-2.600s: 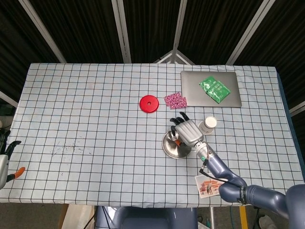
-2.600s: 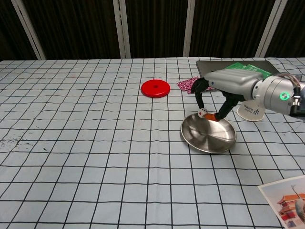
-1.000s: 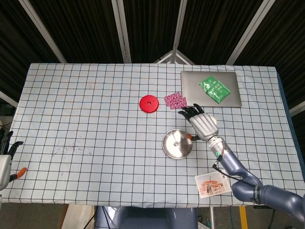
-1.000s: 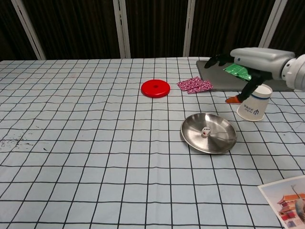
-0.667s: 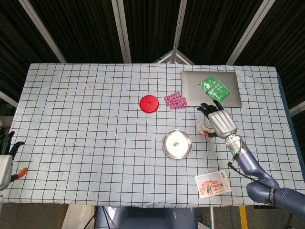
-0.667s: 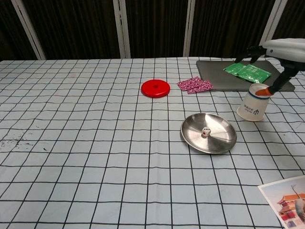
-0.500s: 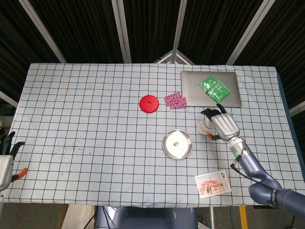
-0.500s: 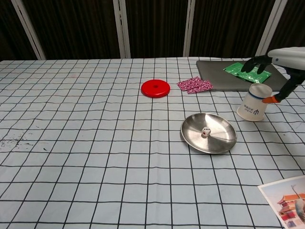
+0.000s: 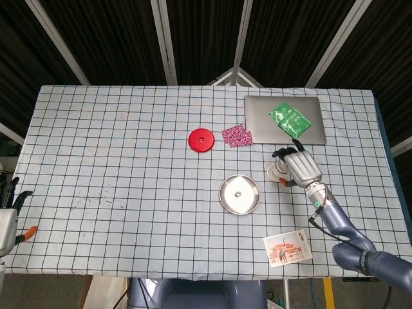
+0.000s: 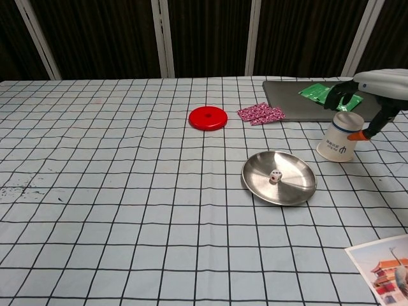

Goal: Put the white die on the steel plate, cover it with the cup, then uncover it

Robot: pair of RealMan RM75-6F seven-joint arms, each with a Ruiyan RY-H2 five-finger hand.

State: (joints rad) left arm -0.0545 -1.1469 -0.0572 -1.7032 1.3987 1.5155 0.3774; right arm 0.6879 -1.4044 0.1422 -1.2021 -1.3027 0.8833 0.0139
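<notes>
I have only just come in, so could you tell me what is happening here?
The small white die already lies in the round steel plate. The right robot hand is over the upturned white paper cup standing beside the plate, fingers around its top; a firm grip isn't clear. The left robot hand waits at the table's edge.

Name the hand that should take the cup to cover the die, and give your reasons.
The right hand: it hovers right over the upside-down paper cup, beside the steel plate holding the white die. The left hand sits at the table's far-left edge.
</notes>
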